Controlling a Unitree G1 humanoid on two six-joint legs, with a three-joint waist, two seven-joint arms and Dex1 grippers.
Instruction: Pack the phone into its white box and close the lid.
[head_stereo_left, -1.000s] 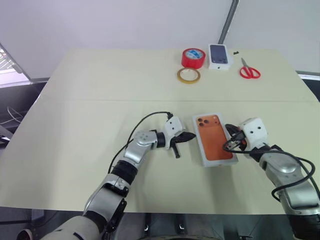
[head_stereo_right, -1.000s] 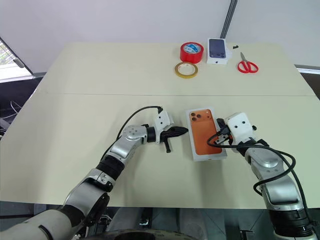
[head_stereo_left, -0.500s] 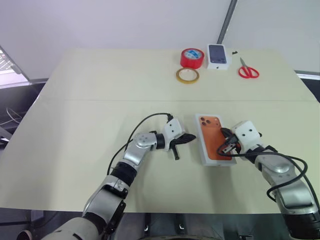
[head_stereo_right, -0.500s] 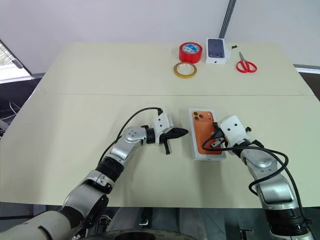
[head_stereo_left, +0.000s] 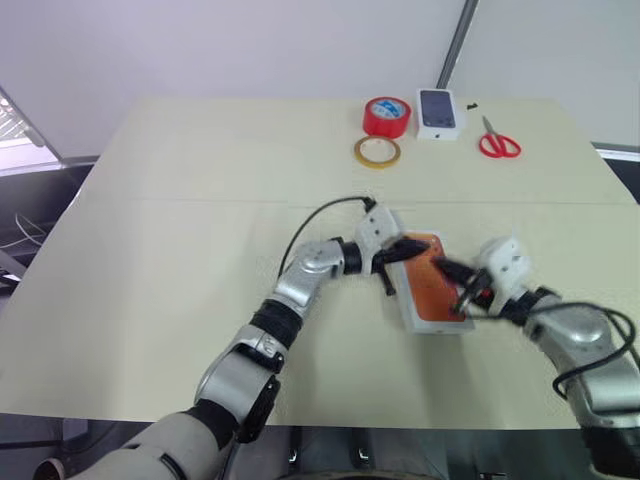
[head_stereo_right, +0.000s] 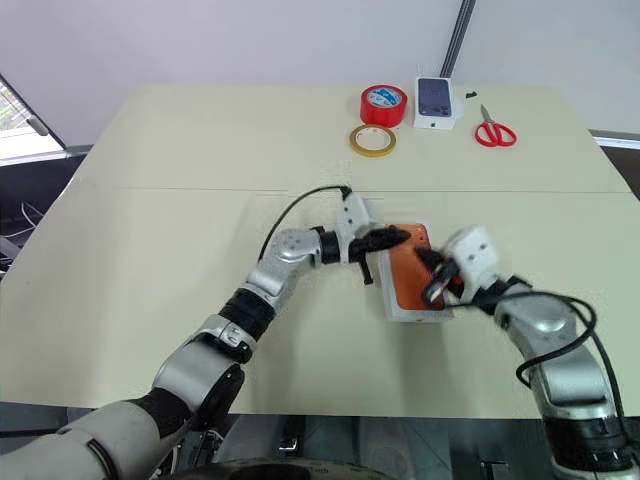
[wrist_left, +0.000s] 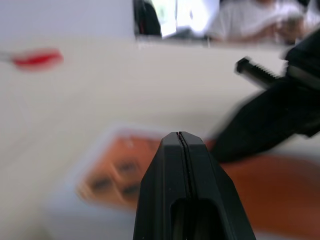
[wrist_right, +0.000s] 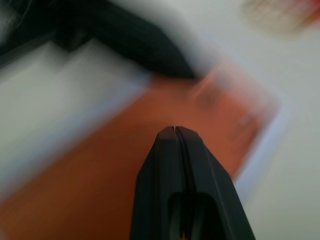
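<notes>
The orange phone (head_stereo_left: 430, 292) is a picture on the lid of the closed white box (head_stereo_left: 433, 327) on the table, right of centre, its camera cluster at the far end. My left gripper (head_stereo_left: 415, 245) is shut and reaches in from the left, its tip over the box's far end by the cameras. My right gripper (head_stereo_left: 445, 268) is shut too, coming in from the right with its tip low over the middle of the box. The left wrist view shows shut fingertips (wrist_left: 180, 136) above the printed orange phone (wrist_left: 285, 200). Whether either tip touches the box I cannot tell. The lid is on the box.
At the table's far edge stand a red tape roll (head_stereo_left: 387, 116), a yellowish tape ring (head_stereo_left: 377, 151), a small white box printed with a dark phone (head_stereo_left: 438, 111) and red scissors (head_stereo_left: 498, 144). A seam crosses the tan tabletop (head_stereo_left: 180, 200).
My left gripper moved right, from beside the box to over its far end. My right gripper swung left over the box. Both stayed shut.
</notes>
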